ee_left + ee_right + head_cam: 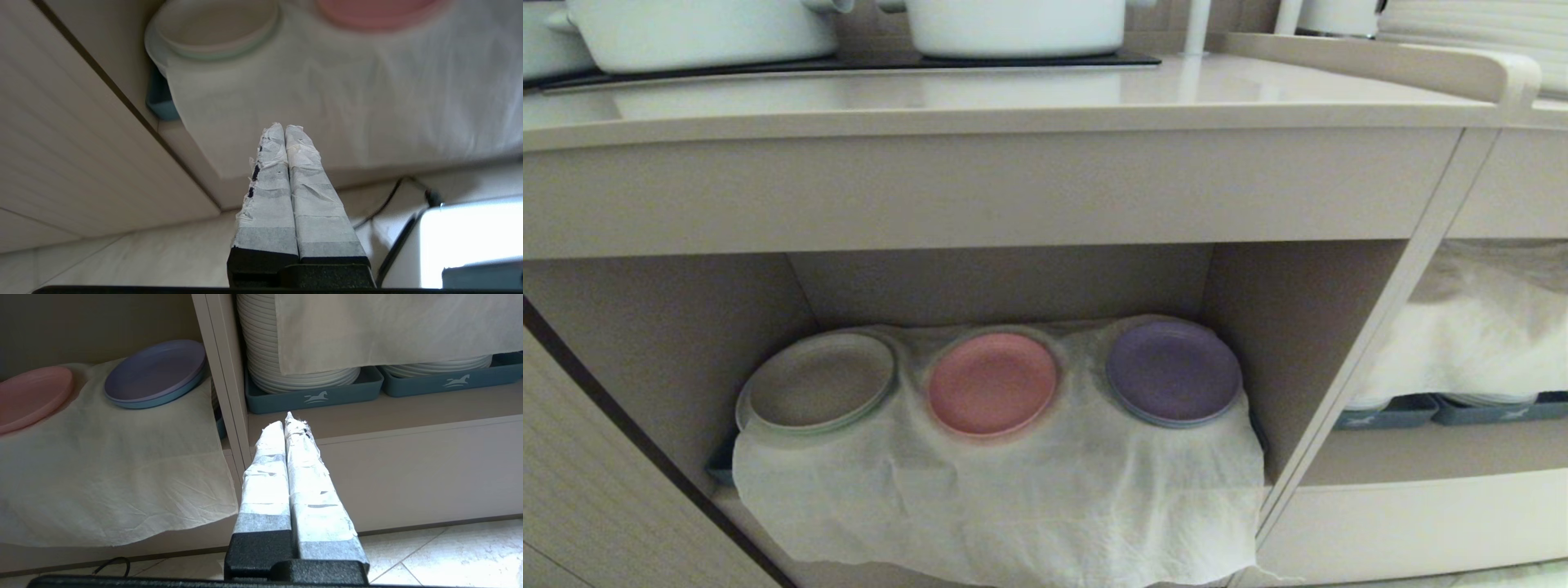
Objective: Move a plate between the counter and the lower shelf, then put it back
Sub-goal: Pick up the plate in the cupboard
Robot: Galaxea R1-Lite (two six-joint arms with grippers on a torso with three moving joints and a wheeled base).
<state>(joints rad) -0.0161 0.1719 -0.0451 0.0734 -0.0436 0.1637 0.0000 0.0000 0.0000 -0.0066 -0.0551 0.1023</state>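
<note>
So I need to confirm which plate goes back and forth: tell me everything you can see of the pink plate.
The pink plate is small, round and matte, plastic by its look, with a low raised rim and nothing on it. It lies flat on the white cloth in the lower shelf, the middle of three plates, apart from the beige plate and the purple plate. Neither gripper touches it.

Markings: no legible text or numbers were found.
The only sign was a white horse emblem on the front of each grey-blue tray (314, 394), second tray (445, 381), beneath stacked white plates (286, 355).
</note>
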